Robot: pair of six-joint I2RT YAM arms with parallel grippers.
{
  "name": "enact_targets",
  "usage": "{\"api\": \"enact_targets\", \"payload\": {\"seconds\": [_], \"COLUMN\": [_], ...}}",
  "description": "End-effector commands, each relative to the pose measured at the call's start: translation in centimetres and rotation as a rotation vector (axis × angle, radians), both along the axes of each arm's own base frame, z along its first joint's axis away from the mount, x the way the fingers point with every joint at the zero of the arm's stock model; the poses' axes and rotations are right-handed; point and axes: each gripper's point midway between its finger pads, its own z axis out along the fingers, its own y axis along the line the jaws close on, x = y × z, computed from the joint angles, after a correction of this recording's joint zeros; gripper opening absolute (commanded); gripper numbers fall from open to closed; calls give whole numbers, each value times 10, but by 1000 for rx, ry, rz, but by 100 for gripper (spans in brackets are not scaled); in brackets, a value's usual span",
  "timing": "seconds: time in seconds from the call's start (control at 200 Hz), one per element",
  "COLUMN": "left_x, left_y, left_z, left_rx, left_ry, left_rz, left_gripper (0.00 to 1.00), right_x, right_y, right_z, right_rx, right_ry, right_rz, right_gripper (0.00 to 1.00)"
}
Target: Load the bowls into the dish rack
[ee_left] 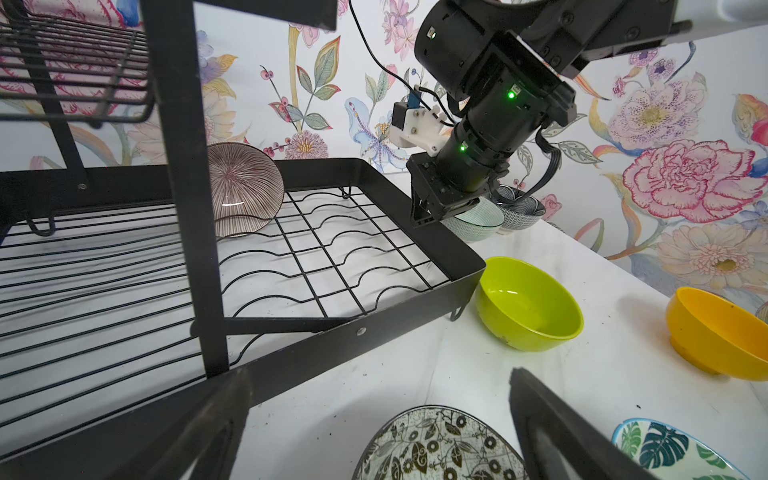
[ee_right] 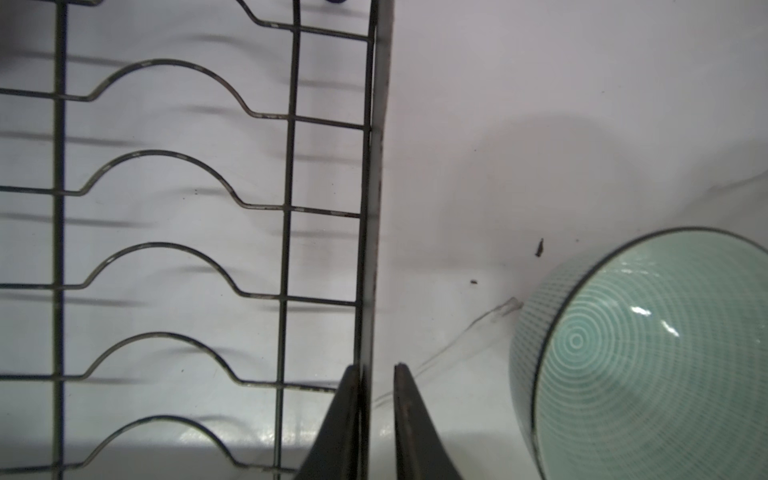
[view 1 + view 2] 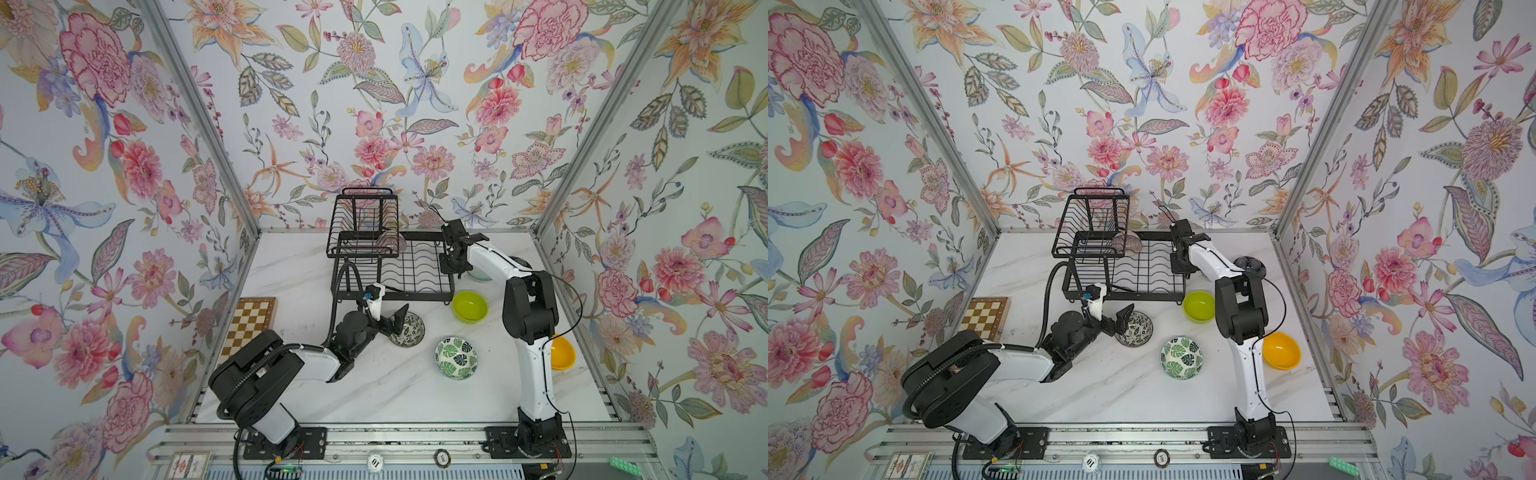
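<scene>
Matt metal dish rack (image 1: 395, 328); glossy lime bowl (image 1: 528, 303).

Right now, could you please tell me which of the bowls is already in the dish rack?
The pink ribbed bowl: it alone stands on edge in the dish rack; the others sit on the table.

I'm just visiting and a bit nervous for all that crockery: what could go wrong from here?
First, the right fingers, a narrow gap apart, sit right at the side rim of the dish rack. A careless move might snag it and jolt the pink ribbed bowl leaning on edge inside. Second, the left fingers stand wide open at the black-and-white patterned bowl. Pinched by its shallow rim, it could slip or tip.
</scene>
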Motion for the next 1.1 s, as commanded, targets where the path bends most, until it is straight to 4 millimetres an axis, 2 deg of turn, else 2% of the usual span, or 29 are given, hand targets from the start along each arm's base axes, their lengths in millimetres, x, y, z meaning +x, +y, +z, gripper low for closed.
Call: {"api": "enact_targets", "payload": {"seconds": [0.0, 0.025, 0.045, 0.06, 0.135, 0.22, 0.34, 0.43, 0.561, 0.711, 0.776, 0.831, 0.846, 0.916, 1.091], "left_x": [4, 6, 7, 7, 11, 4, -10, -20, -38, -52, -58, -64, -66, -73, -83], "left_y": [6, 7, 9, 11, 17, 17, 18, 26, 25, 25, 26, 29, 29, 30, 40], "left_z": [12, 13, 12, 25, 33, 43, 40, 36, 41, 40, 37, 34, 33, 29, 17], "left_rx": [-26, -31, -32, -55, -84, -127, -133, -163, -164, -177, -187, -203, -210, -226, -227], "left_ry": [-23, -21, -17, -34, -1, 22, 94, 168, 250, 359, 404, 435, 442, 476, 547], "left_rz": [47, 61, 74, 82, 133, 126, 116, 122, 80, 54, 43, 39, 37, 23, 48], "left_gripper": [99, 99, 99, 99, 99, 99, 99, 99, 99, 99, 99, 99, 99, 99, 99], "right_x": [-3, -3, -3, -3, -3, -9, -29, -49, -82, -123, -141, -152, -161, -179, -207], "right_y": [-2, 0, 2, 3, 8, 14, 24, 31, 47, 59, 63, 63, 73, 89, 109], "right_z": [19, 25, 29, 32, 53, 78, 113, 128, 140, 137, 128, 119, 116, 99, 67], "right_rx": [23, 43, 52, 62, 103, 135, 161, 184, 292, 336, 345, 361, 371, 402, 363], "right_ry": [-12, -27, -33, -37, -73, -116, -176, -198, -206, -175, -145, -125, -111, -50, 39], "right_rz": [-4, -10, -12, -16, -28, -39, -34, -32, -34, -3, 13, 4, 31, 69, 102], "right_gripper": [28, 36, 38, 39, 44, 56, 80, 98, 99, 99, 98, 90, 88, 81, 70]}}
